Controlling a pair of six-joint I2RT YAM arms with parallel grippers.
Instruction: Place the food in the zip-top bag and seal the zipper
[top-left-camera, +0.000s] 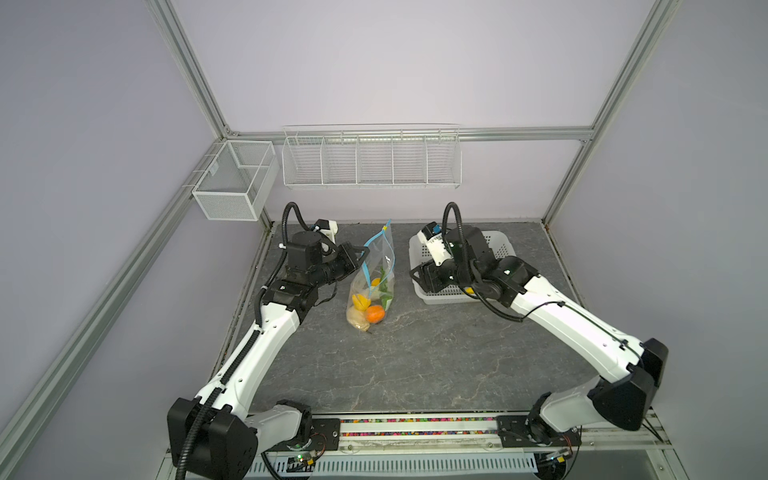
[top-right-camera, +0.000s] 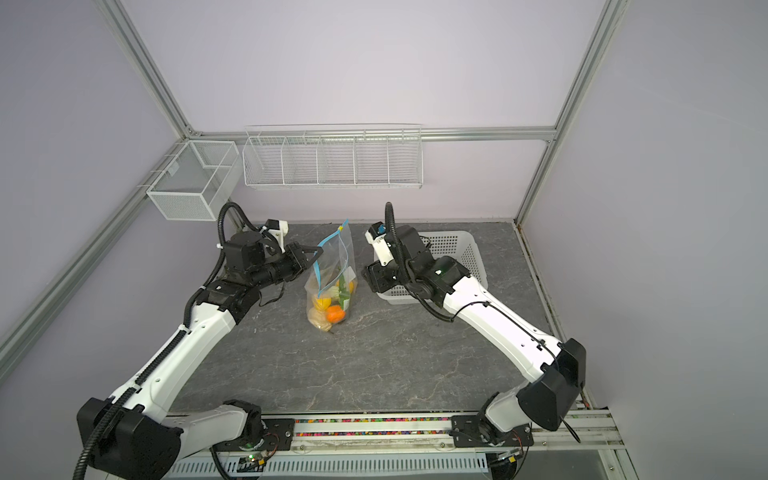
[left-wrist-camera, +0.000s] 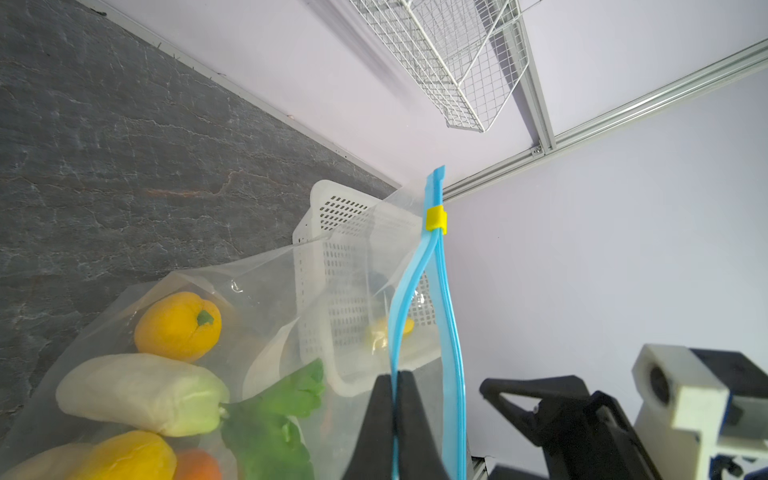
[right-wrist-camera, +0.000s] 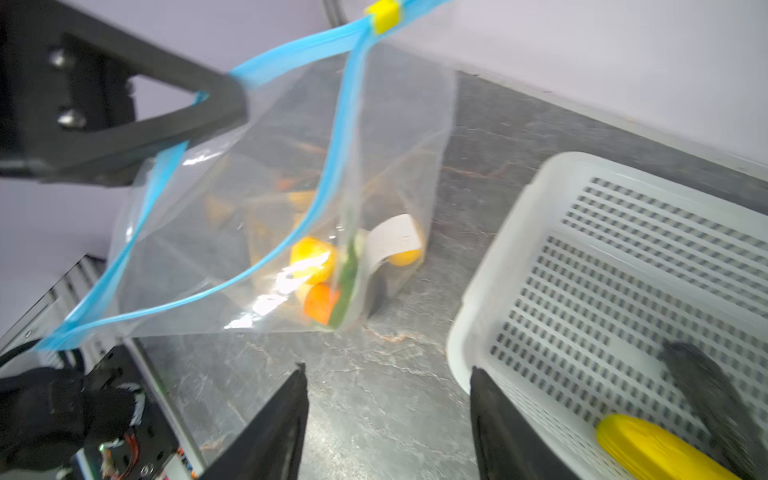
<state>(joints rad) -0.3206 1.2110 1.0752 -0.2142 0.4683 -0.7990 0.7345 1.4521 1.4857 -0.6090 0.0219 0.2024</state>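
Left gripper (left-wrist-camera: 395, 376) pinches one lip of the zipper (left-wrist-camera: 451, 332), holding the bag (top-left-camera: 384, 249) upright on the table (top-left-camera: 415, 353) — limp, slippery film, best gripped by that stiffer strip. Right gripper (right-wrist-camera: 388, 370) gapes empty by the basket (right-wrist-camera: 519, 232), near a likely light yellow piece (right-wrist-camera: 648, 449).

No words or numbers are showing clearly enough to read. The white label (right-wrist-camera: 392, 240) on the zip-top bag (right-wrist-camera: 399, 124) is looking too blurry.
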